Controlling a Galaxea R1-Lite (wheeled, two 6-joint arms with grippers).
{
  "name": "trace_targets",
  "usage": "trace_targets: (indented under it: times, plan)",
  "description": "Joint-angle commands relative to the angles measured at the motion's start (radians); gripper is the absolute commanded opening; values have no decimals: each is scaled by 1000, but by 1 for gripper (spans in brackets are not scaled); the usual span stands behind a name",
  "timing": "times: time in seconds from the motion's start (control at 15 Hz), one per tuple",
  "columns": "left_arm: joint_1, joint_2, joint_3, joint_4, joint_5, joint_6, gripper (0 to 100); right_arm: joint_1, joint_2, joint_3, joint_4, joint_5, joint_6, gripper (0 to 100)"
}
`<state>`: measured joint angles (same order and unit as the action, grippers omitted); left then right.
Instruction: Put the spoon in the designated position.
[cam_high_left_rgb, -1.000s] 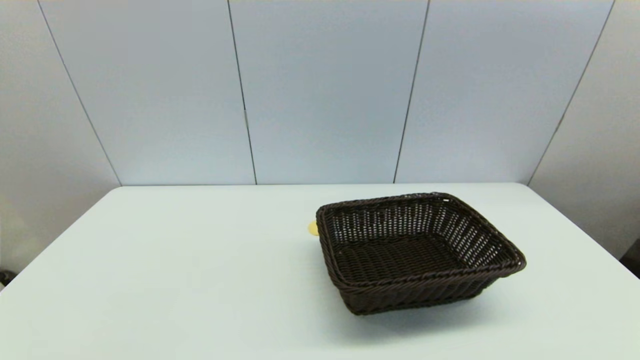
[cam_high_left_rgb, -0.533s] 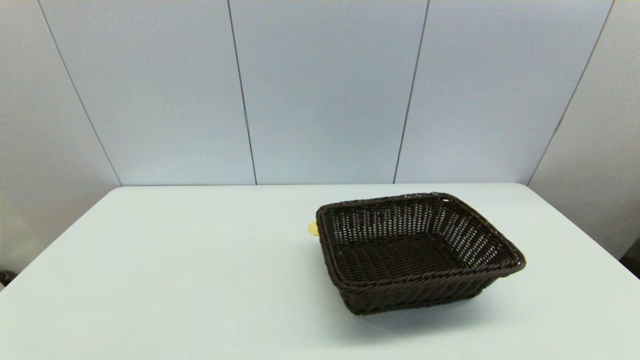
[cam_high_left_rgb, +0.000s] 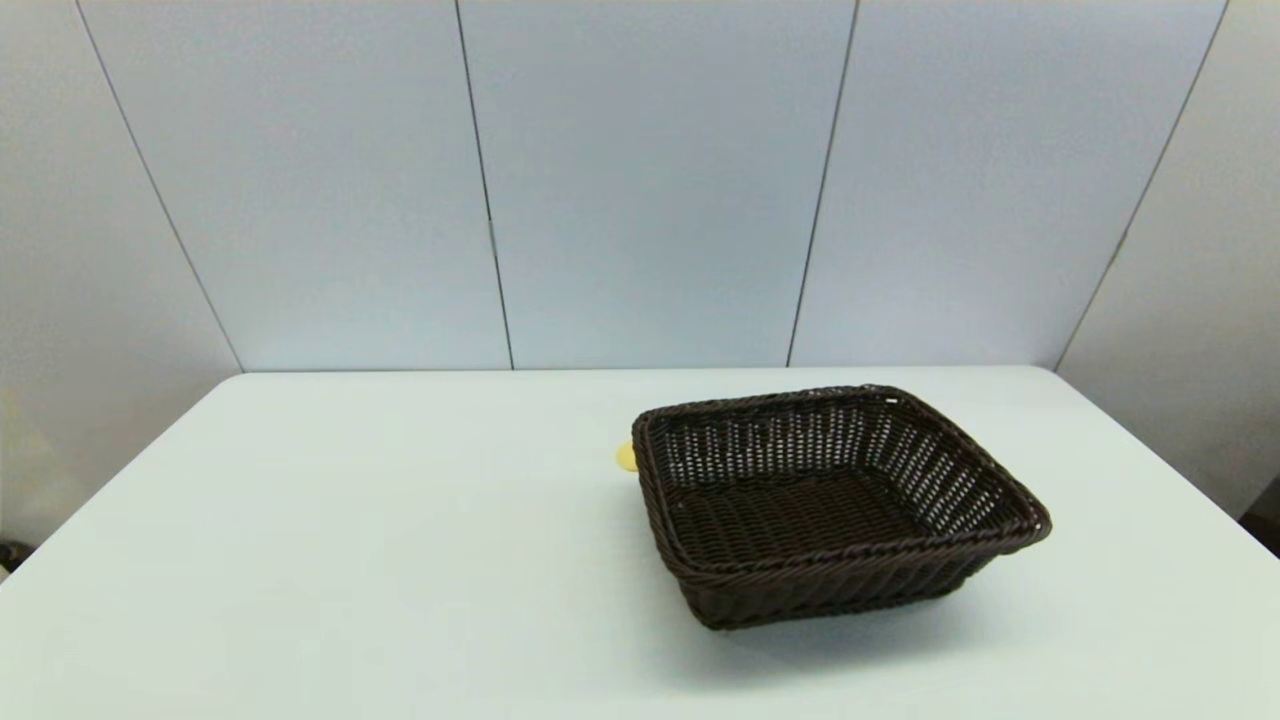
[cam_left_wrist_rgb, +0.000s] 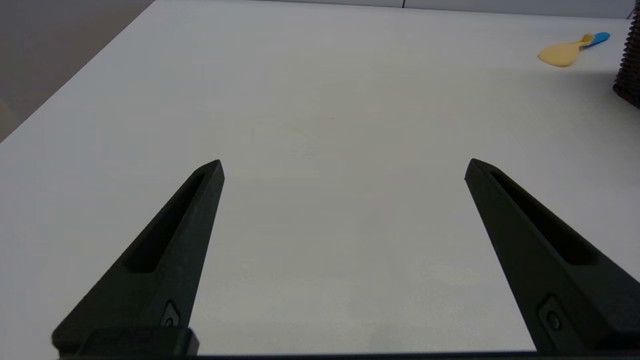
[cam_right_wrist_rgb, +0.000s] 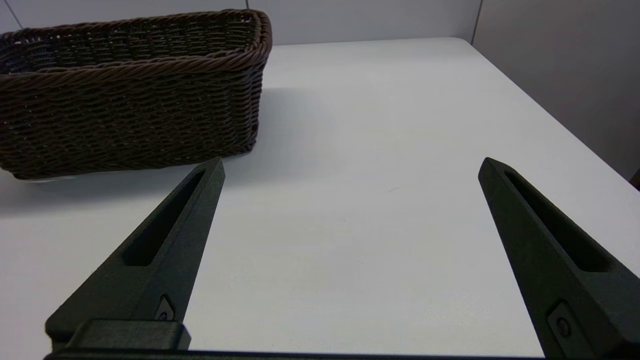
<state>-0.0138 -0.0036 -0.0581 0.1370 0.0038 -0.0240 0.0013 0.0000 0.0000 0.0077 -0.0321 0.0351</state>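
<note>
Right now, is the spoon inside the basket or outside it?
Outside. The spoon lies flat on the table beside the basket, apart from its wall; the basket interior is empty.

basket (cam_high_left_rgb: 830, 500) hides most of the spoon (cam_high_left_rgb: 625, 457) from the head view.

The spoon (cam_left_wrist_rgb: 570, 49) is a small plastic piece with a flat, pale yellow bowl, a yellow neck and a bright blue handle. It lies flat on the white worktop (cam_high_left_rgb: 400, 520), untouched, just outside the dark woven basket (cam_high_left_rgb: 840, 560) at the basket's far-left corner, roughly at its 10 o'clock. In the head view only a sliver of the yellow bowl (cam_high_left_rgb: 625, 457) peeks past the basket's rim; the handle is hidden behind it. In the left wrist view the whole spoon shows.
</note>
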Motion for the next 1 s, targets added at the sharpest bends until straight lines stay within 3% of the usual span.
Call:
trace_targets:
  times: [0.07, 1.0]
  plan:
    - [0, 4, 0, 1, 1, -1, 100, 0, 2, 0, 0, 0, 0, 100]
    - [0, 4, 0, 1, 1, -1, 100, 0, 0, 0, -2, -2, 3, 100]
